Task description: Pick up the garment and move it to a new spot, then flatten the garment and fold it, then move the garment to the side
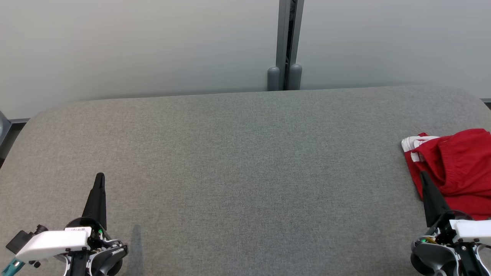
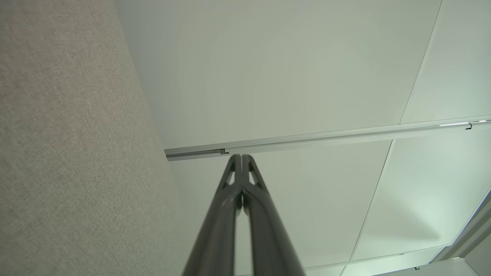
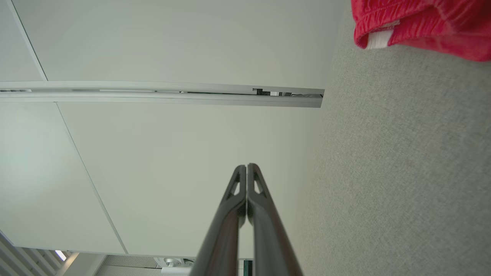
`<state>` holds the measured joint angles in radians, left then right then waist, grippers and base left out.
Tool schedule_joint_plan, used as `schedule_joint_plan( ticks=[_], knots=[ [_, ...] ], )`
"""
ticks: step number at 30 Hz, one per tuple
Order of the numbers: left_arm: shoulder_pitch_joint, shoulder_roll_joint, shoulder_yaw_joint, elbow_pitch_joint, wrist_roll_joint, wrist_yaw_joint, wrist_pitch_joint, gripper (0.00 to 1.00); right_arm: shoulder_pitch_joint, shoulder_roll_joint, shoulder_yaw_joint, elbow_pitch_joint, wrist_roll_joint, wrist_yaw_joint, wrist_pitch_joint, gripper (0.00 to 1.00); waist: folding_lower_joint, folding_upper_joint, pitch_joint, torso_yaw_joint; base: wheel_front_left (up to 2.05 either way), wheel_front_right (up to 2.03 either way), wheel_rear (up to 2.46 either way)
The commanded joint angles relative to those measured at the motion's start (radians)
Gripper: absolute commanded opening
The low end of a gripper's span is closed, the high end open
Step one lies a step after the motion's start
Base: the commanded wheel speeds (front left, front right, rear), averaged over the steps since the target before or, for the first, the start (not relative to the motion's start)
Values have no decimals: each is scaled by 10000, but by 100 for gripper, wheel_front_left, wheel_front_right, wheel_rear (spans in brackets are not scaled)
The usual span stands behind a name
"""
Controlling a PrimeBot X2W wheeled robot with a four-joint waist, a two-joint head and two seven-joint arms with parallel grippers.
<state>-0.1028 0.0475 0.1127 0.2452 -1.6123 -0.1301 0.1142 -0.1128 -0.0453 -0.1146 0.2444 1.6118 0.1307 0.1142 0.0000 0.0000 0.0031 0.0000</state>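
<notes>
the red garment (image 1: 456,168) is lying bunched at the right edge of the frame on the grey table (image 1: 238,161); left gripper (image 1: 99,177) and right gripper (image 1: 423,175) are sitting clenched, grasping nothing.

A plain lab or office test bay — pale partition panels (image 1: 134,46) joined by a metal post (image 1: 289,38), behind a grey felt-covered table (image 1: 230,172).

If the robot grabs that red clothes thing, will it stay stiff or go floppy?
Probably floppy: the red garment lies bunched in soft folds, so it would likely droop from wherever it is pinched. It looks thin, so probably light. Pushed, it may crumple rather than slide, since the grey table cover looks like rough fabric.
</notes>
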Motion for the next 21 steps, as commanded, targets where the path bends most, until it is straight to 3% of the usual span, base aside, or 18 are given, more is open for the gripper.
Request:
schedule_joint_plan(
  ticks=[1, 21],
  knots=[
    [-122, 53, 42, -25, -14, -28, 33, 0, 89, -92, -11, -36, 25, 0, 35, 0, 0, 0, 0, 0, 0, 0, 0],
    [-122, 53, 41, -26, -14, -28, 32, 0, 89, -92, -10, -36, 25, 0, 35, 0, 0, 0, 0, 0, 0, 0, 0]
  ],
)
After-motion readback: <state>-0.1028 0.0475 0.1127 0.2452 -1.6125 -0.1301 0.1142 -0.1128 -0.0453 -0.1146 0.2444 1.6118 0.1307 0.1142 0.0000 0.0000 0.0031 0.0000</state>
